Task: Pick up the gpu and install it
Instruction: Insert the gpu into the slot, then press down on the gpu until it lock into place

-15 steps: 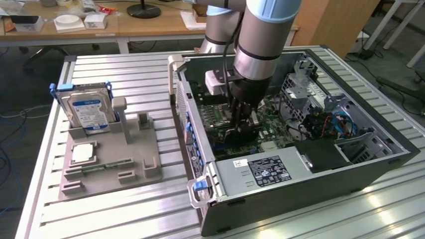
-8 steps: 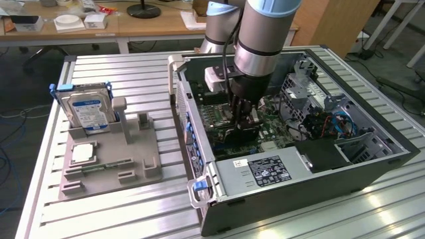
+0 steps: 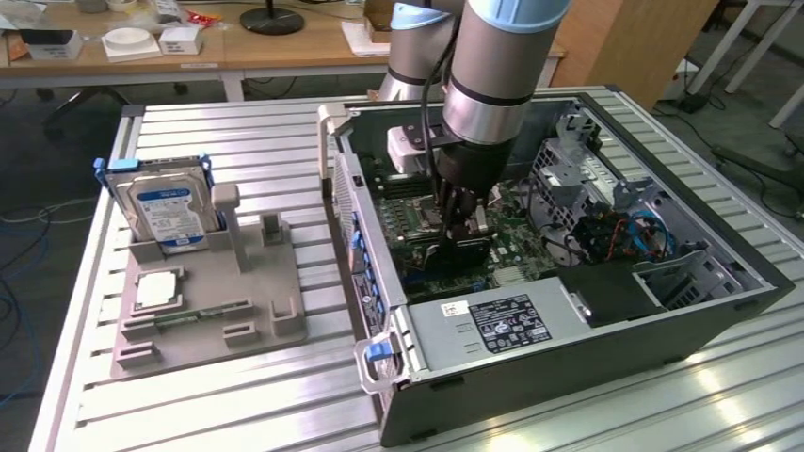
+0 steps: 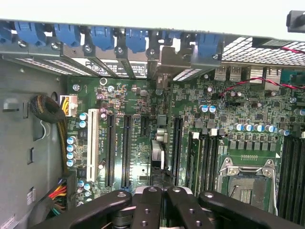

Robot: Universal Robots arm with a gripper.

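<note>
GPU, thin dark edge-on circuit card (image 4: 159, 155): stiff, light, likely fragile; gripper (image 4: 159, 200) jaws shut above its top edge.

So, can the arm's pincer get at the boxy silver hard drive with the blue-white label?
Probably not directly: the pincer is low inside the open black computer case, shut above the dark edge-on gpu card; the hard drive stands outside.

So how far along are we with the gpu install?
Done: the gpu is off the grey fixture and inside the open computer case. In hand: it stands edge-on on the motherboard, bracket toward the rear slots, with the shut gripper right above it; whether the fingers pinch it is unclear. Left: confirming it is fully seated, which I cannot tell.
</note>
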